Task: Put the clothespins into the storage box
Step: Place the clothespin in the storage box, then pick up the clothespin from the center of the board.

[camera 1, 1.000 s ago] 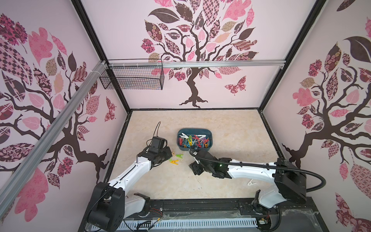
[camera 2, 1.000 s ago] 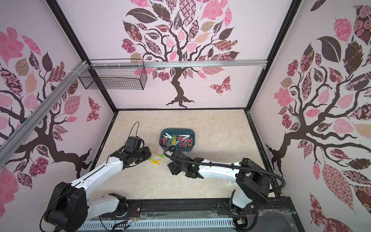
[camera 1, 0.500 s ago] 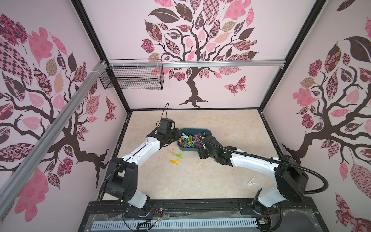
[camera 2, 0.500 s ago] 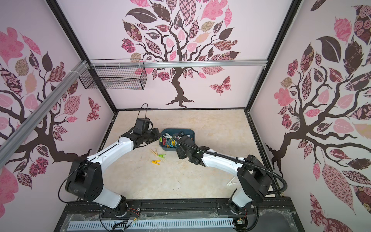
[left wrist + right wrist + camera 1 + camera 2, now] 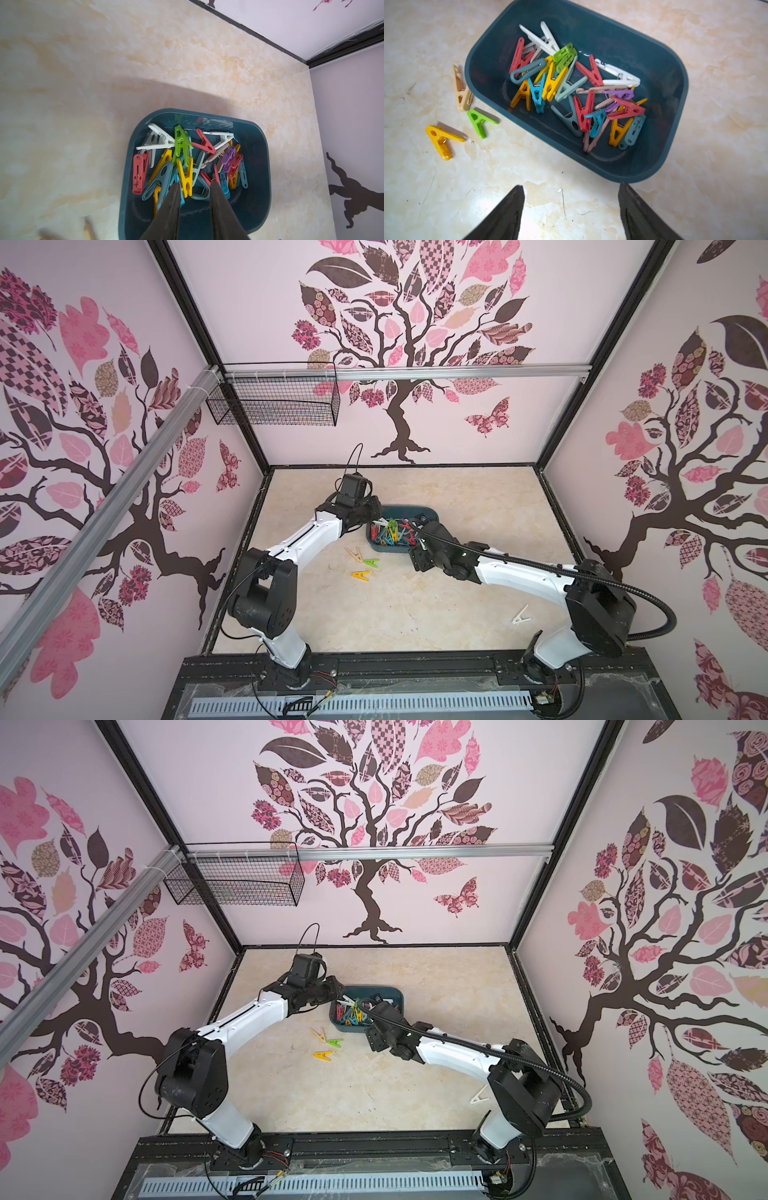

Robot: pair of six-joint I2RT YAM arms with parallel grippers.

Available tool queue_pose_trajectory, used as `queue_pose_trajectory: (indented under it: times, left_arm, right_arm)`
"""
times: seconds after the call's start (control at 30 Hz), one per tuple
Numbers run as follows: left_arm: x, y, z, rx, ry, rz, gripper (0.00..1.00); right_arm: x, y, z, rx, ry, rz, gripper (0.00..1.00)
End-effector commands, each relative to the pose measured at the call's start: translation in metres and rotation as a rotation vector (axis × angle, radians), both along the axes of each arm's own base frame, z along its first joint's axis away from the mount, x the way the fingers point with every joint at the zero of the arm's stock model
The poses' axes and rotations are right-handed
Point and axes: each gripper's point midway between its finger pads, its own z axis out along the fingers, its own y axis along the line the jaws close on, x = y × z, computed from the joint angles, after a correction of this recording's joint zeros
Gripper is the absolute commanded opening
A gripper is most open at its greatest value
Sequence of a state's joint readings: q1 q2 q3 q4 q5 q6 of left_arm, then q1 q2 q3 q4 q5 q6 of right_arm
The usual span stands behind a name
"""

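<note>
Trouble would likely start at the left pincer [image 5: 195, 187]: a yellow peg [image 5: 185, 176] lies in the heap below its fingers, and if they dip and snag it, it could be dragged over the low rim of the box [image 5: 259, 166]. The jaws stand a little apart over the heaped pegs [image 5: 205, 143] in the box; neither finger touches that peg. The right pincer [image 5: 571, 191] is wide apart and empty above the table [image 5: 716, 145], just beside the box. Outside lie a beige peg [image 5: 462, 93], a green peg [image 5: 478, 120] and a second yellow peg [image 5: 440, 141] near its wall, and a white peg [image 5: 520, 616] well apart.
</note>
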State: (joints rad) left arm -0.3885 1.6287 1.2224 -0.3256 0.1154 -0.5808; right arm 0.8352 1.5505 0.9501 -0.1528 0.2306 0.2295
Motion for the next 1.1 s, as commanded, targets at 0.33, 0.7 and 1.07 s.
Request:
queue_pose_trajectory:
  times: [0.33, 0.7, 1.07]
  left_arm:
    - [-0.078, 0.098, -0.046, 0.079, 0.126, 0.2, 0.32]
    - [-0.123, 0.076, -0.099, 0.093, 0.227, 0.128, 0.36]
    - [-0.085, 0.085, -0.114, 0.16, 0.203, 0.194, 0.43]
  right_arm:
    - [-0.054, 0.045, 0.003, 0.115, 0.08, 0.147, 0.73]
    - [-0.063, 0.053, -0.012, 0.132, 0.129, 0.148, 0.72]
    - [-0.065, 0.046, -0.019, 0.104, 0.136, 0.14, 0.72]
